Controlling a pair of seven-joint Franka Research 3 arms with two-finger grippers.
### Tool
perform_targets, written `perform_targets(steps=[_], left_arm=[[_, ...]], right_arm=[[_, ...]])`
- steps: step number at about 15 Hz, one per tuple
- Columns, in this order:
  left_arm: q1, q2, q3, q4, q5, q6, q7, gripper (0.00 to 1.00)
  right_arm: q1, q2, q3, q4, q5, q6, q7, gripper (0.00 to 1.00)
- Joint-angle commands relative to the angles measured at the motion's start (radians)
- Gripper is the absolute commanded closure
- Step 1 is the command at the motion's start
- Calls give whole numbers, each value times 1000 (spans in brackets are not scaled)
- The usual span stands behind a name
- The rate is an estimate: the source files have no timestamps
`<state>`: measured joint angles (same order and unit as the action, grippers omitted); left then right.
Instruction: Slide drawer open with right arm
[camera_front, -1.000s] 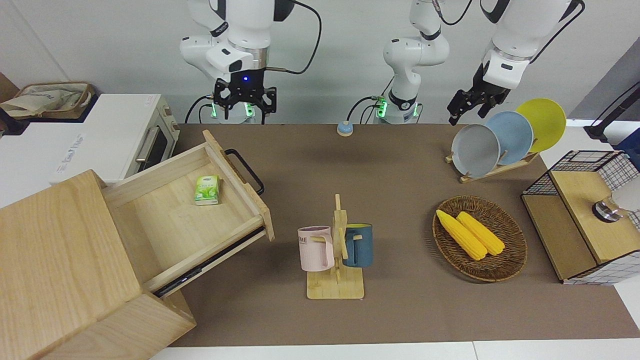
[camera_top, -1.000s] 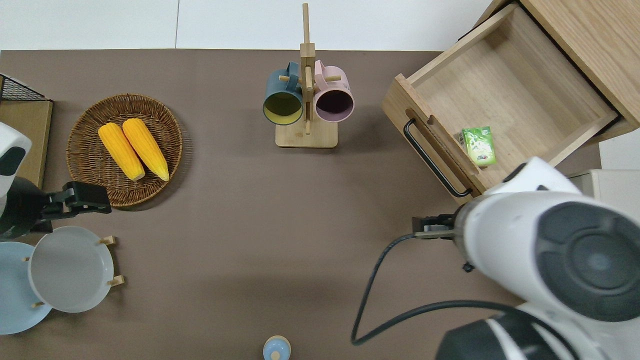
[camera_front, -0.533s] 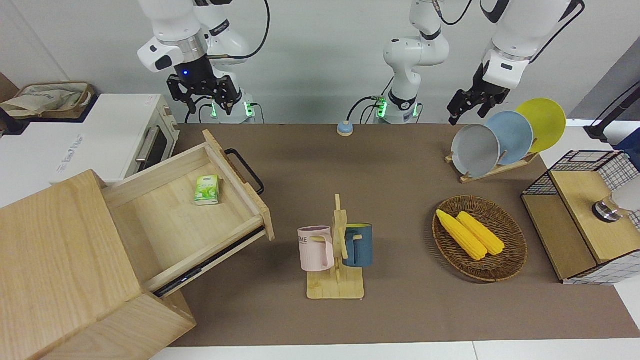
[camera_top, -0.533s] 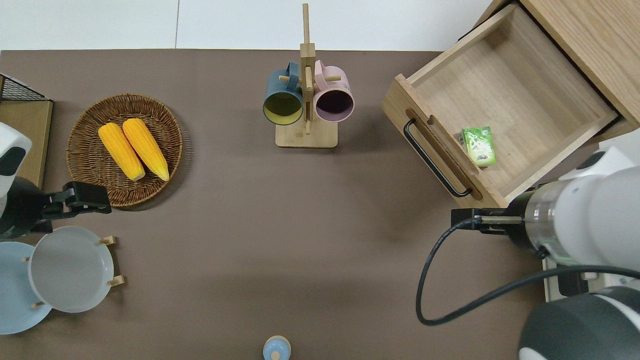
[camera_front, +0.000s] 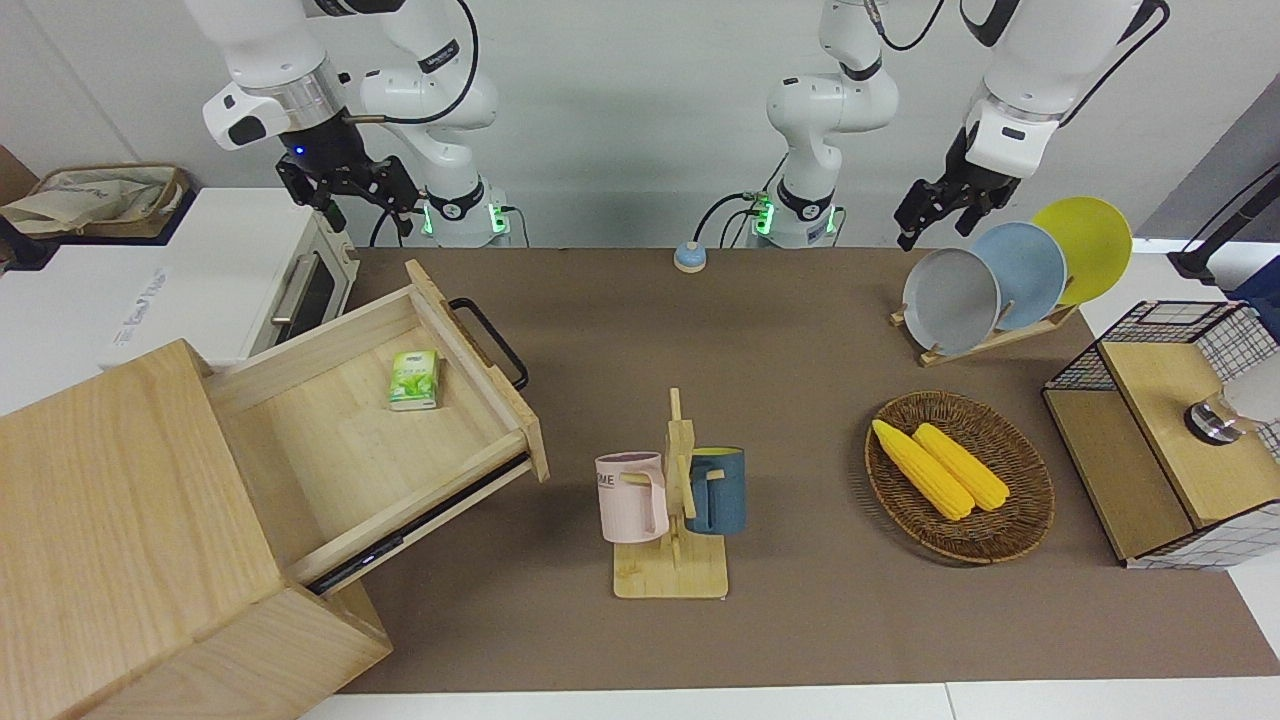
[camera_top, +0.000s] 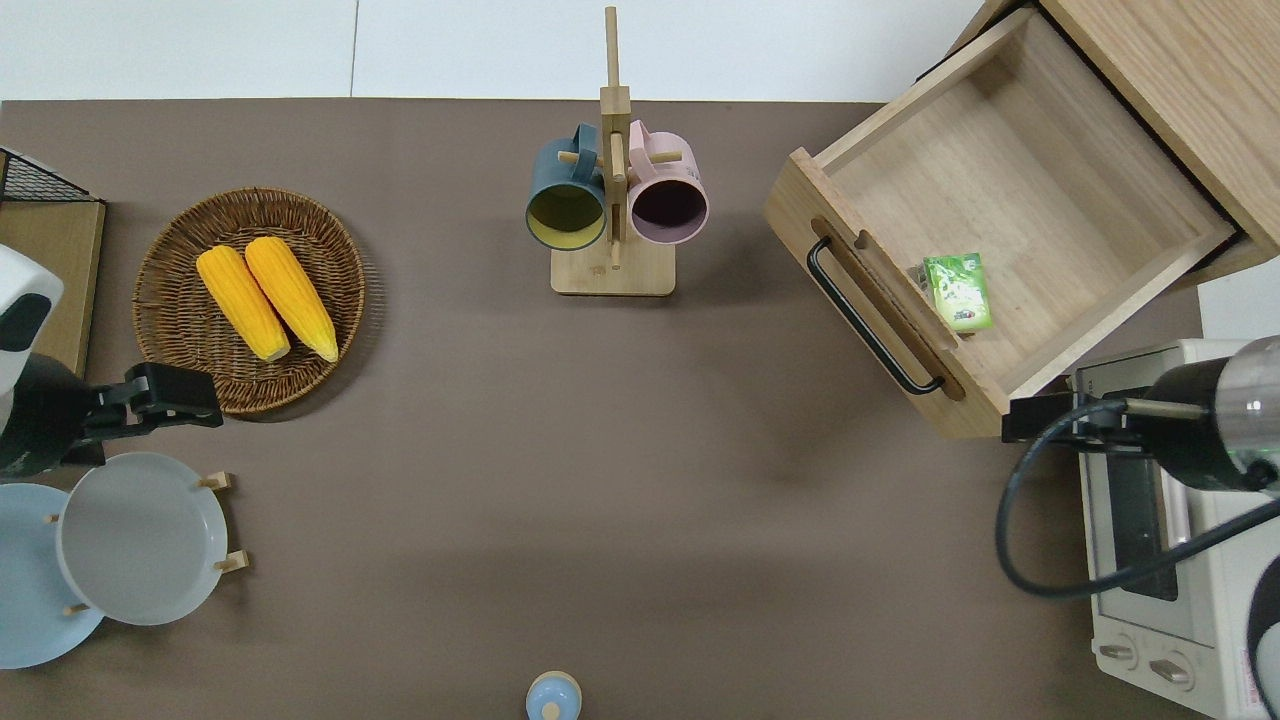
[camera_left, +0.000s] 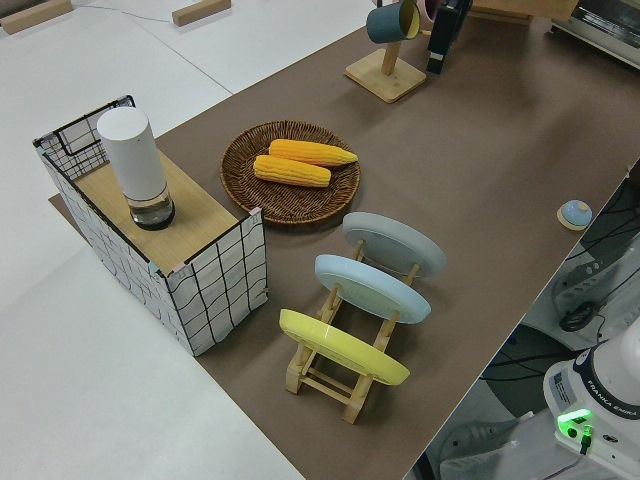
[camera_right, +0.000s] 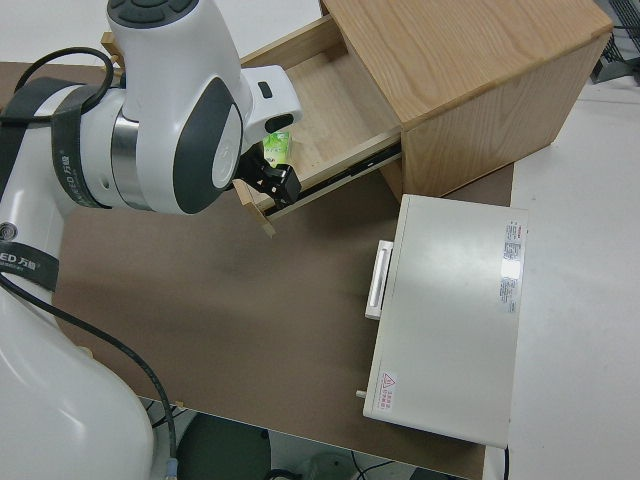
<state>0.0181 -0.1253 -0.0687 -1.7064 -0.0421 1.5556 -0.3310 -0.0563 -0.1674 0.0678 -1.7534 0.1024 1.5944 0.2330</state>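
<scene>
The drawer (camera_front: 400, 420) stands pulled well out of its cabinet (camera_front: 120, 530) at the right arm's end of the bench, job apparently done; the right gripper (camera_front: 345, 190), fingers spread and empty, hangs by the drawer's front corner; the left arm is parked

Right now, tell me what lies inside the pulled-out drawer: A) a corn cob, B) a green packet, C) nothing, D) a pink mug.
B: a small green packet lies on the floor of the open drawer, close to its front panel.
</scene>
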Motion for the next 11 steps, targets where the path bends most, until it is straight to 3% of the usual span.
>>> perform_targets(steps=[1, 2, 3, 4, 5, 11], left_arm=[[-1, -8, 4, 4, -1, -15, 9, 7], [-1, -8, 4, 4, -1, -15, 9, 7], [-1, -8, 4, 4, -1, -17, 10, 7], [-1, -8, 4, 4, -1, -15, 9, 7], [-1, -8, 4, 4, -1, -15, 10, 7], [-1, -8, 4, 4, -1, -17, 9, 7]], right_arm=[[-11, 17, 17, 32, -44, 9, -9, 15], [-4, 34, 12, 40, -49, 7, -9, 15], [-1, 58, 9, 75, -56, 6, -11, 15], [-11, 96, 9, 134, -67, -7, -14, 15], [-16, 113, 15, 153, -66, -8, -12, 15], [-16, 123, 13, 167, -67, -4, -11, 15]])
